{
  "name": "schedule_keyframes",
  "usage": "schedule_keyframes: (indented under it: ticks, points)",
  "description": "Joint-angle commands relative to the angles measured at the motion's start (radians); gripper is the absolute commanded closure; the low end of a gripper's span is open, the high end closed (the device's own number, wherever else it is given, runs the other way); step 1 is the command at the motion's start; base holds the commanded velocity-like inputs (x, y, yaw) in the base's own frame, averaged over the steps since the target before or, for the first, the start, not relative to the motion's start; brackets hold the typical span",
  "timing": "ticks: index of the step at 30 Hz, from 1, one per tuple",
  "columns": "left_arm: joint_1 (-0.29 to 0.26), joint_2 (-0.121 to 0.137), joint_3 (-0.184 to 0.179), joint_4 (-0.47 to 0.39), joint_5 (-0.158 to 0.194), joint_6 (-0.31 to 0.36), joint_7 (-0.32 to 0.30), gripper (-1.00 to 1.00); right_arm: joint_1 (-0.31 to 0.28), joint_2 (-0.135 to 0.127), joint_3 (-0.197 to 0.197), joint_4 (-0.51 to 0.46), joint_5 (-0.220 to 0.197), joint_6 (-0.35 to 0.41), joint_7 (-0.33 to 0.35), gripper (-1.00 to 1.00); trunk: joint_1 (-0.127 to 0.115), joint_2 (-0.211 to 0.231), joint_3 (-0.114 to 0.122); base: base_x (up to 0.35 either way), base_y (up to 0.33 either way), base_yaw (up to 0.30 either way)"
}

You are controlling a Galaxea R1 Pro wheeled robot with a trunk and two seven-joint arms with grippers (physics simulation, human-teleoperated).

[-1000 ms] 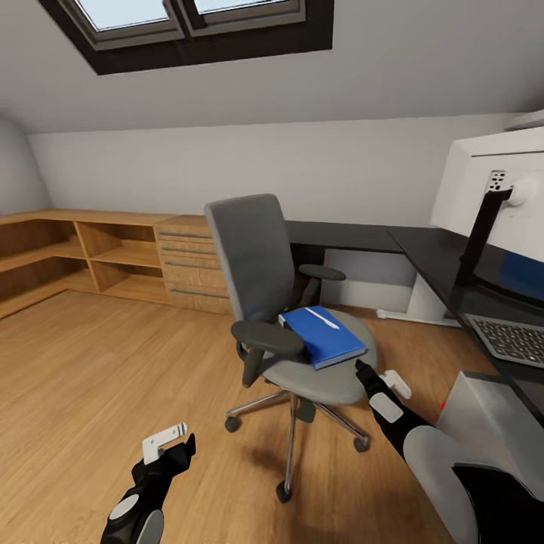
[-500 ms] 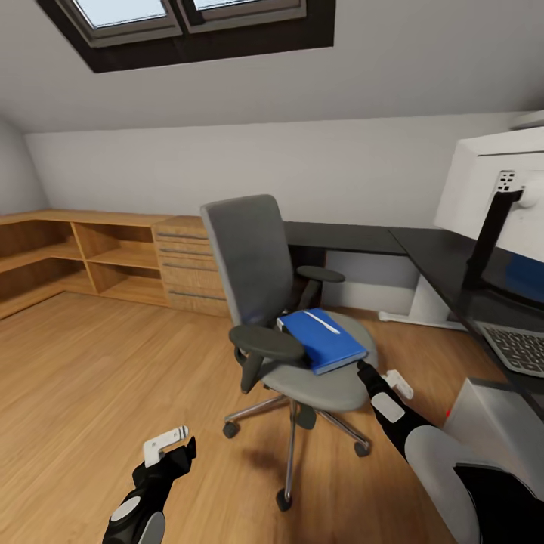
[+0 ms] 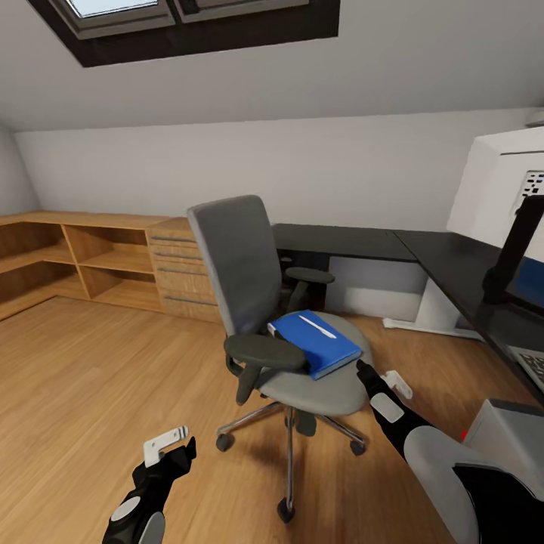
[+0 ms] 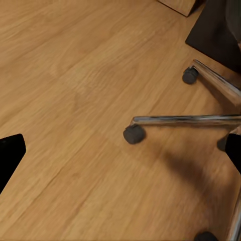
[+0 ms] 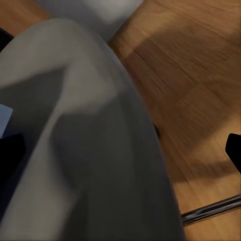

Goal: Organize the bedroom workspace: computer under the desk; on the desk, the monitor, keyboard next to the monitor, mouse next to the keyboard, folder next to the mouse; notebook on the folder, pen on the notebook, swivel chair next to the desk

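Note:
The swivel chair (image 3: 240,266) stands mid-floor with the blue folder (image 3: 321,349) flat on its grey seat and the white pen (image 3: 316,326) on top. I cannot make out the notebook. My right gripper (image 3: 378,375) hovers open at the seat's front-right rim, just off the folder's near corner; its wrist view has the seat (image 5: 85,150) close between the fingertips (image 5: 233,150). My left gripper (image 3: 168,444) hangs open low over the floor left of the chair base (image 4: 186,120). The desk (image 3: 355,240) carries the monitor (image 3: 502,185) and keyboard (image 3: 535,364). The computer (image 3: 510,442) sits below.
A light wooden dresser (image 3: 180,264) with open shelves (image 3: 68,261) runs along the back-left wall. Wood floor (image 3: 91,378) lies open on the left. Chrome chair legs and casters (image 4: 133,134) spread under the seat. A skylight (image 3: 181,19) sits in the sloped ceiling.
The whole picture has shifted: the monitor, keyboard and computer slid toward the right edge and the chair slightly left, so the camera moved. Both grippers hold the same place in the view.

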Motion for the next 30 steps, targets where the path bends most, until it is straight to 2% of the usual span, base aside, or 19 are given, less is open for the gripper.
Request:
schedule_keyframes:
  ticks: [1, 5, 24, 30]
  points:
    - [-0.001, 0.0, -0.002, -0.001, 0.009, 0.003, 0.008, -1.0, 0.0, 0.001, -0.007, 0.001, 0.001, -0.001, -0.001, -1.0, 0.0, 0.0, -0.001, 0.035, 0.0, 0.0]
    - [0.0, 0.0, -0.002, -0.001, 0.009, 0.003, 0.008, -1.0, 0.0, 0.002, -0.007, 0.0, 0.001, -0.002, -0.002, -1.0, 0.0, 0.0, 0.0, 0.009, 0.0, 0.118]
    - [-0.001, -0.001, -0.003, 0.005, 0.009, 0.003, 0.008, -1.0, 0.0, 0.001, -0.007, -0.001, 0.001, -0.002, -0.001, -1.0, 0.0, 0.0, 0.007, 0.0, 0.0, 0.241]
    - [0.0, -0.001, -0.003, 0.005, 0.009, 0.003, 0.008, -1.0, 0.0, 0.001, -0.007, -0.001, 0.001, -0.002, -0.001, -1.0, 0.0, 0.0, 0.007, 0.0, 0.0, 0.07]
